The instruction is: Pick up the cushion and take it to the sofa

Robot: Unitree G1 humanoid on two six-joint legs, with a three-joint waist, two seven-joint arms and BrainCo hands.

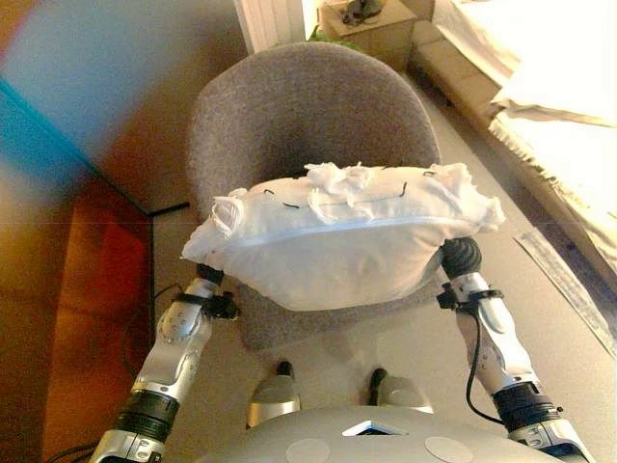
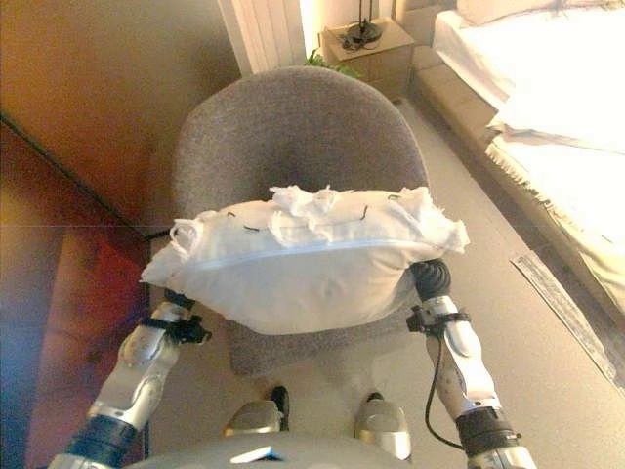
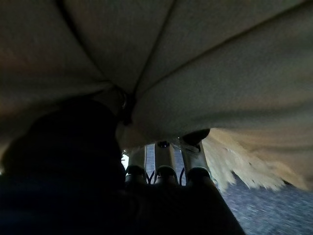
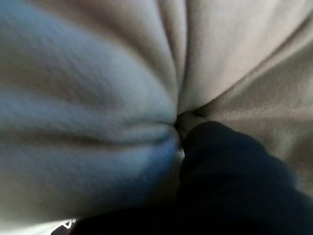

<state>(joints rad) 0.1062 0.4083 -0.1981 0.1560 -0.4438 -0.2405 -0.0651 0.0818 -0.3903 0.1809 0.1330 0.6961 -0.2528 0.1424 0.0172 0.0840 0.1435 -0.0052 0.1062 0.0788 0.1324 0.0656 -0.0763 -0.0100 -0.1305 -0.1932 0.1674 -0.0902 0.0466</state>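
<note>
A white cushion [image 1: 337, 241] with ruffled edges is held up between my two hands, just above the seat of a grey armchair [image 1: 308, 106]. My left hand [image 1: 207, 278] is under the cushion's left end. In the left wrist view its straight fingers [image 3: 164, 161] press against the cloth [image 3: 220, 73]. My right hand [image 1: 463, 256] is against the cushion's right end. The right wrist view shows only its dark cover [image 4: 230, 171] sunk into the cloth [image 4: 98, 98], with the fingers hidden. The armchair is the sofa.
The armchair stands right before me. A dark wooden panel [image 1: 87, 280] runs along the left. A bed with white bedding [image 1: 559, 116] lies at the right, with a wooden nightstand [image 1: 371, 29] at the back. Beige floor shows between chair and bed.
</note>
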